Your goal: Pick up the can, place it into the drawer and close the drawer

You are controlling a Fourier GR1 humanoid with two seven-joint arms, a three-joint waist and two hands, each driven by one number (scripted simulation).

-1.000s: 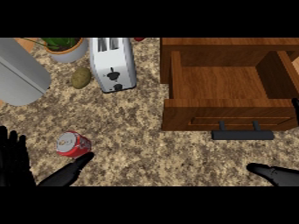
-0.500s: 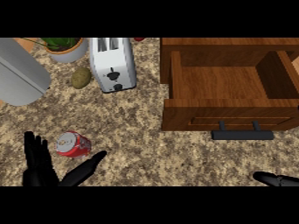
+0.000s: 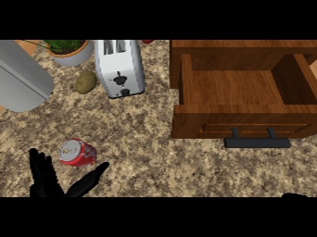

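Nothing legible from where I stand. The red can point(image 3: 77, 152) has a pale mark on its side (too blurred to make out); the toaster point(image 3: 120, 67) front shows only two dark knobs point(image 3: 121, 79).

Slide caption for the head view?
Open left robot hand beside the red can on the counter; drawer stands open.

Can point(image 3: 77, 152): red, silver top. Drawer point(image 3: 250, 115): brown wood grain, black handle point(image 3: 257, 143). Counter point(image 3: 154, 162): speckled tan-brown. Toaster point(image 3: 120, 67): white. Left hand point(image 3: 46, 183): black.
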